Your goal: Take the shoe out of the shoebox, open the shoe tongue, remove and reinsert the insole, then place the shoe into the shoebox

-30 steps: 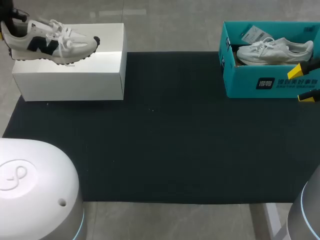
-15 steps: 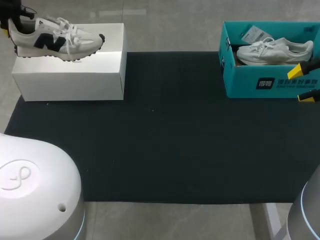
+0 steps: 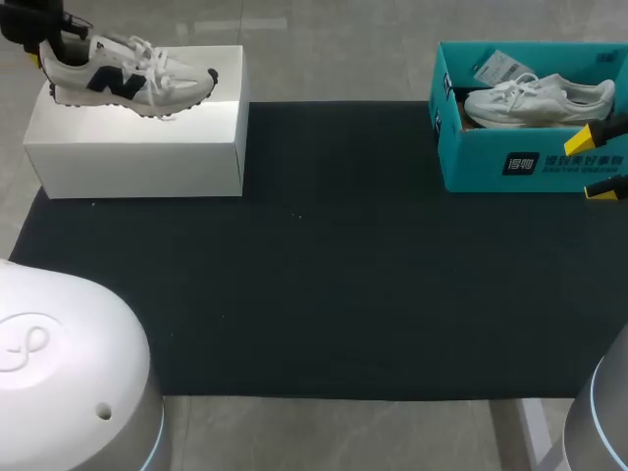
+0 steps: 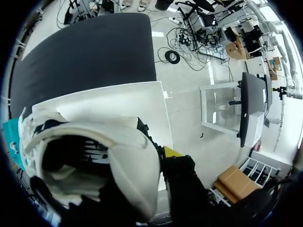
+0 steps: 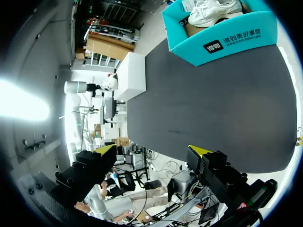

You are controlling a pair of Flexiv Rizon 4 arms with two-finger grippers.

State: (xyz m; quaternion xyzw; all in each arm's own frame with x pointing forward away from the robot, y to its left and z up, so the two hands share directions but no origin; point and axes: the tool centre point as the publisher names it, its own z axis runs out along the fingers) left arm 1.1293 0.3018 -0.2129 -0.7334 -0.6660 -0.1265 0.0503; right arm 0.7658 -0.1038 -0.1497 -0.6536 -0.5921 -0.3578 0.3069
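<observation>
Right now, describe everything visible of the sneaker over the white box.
The sneaker is off-white with a dark side logo, white laces, a dark toe tip and a pale sole. It is roughly level over the white box, toe toward the teal shoebox. The left gripper is shut on its heel, one of its fingers outside the collar. Whether the sole touches the box is unclear.

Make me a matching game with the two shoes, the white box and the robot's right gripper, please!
Things:
1 shoe with the dark mark
2 all-white shoe
3 white box
4 right gripper

States:
A open, nothing in it
B held at the heel by the left gripper
C inside the teal shoebox
D below the held shoe

Pairs: 1-B, 2-C, 3-D, 4-A
</observation>
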